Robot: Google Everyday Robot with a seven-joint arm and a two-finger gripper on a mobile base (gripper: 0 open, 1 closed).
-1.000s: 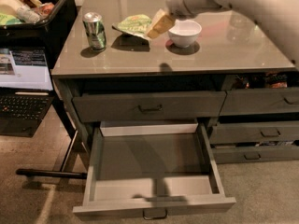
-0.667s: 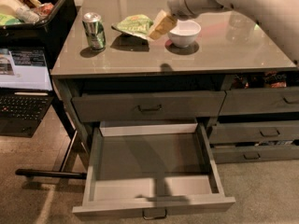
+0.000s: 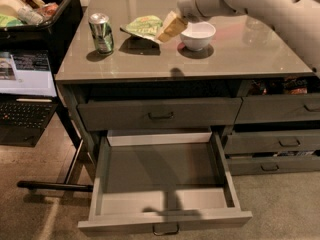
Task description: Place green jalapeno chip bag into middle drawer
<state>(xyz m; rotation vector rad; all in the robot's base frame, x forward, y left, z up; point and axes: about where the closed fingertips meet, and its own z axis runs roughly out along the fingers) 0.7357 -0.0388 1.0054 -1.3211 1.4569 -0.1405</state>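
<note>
The green jalapeno chip bag is at the back of the grey countertop, its right edge below the tan fingers of my gripper. The bag rests on the surface and casts a shadow under it. My white arm comes in from the upper right. The middle drawer is pulled wide open below the counter front and holds nothing; its small loop handle is at the bottom edge.
A green-and-silver can stands left of the bag and a white bowl right of the gripper. The top drawer is shut. Narrower drawers are at the right. A laptop and a black bin stand at the left.
</note>
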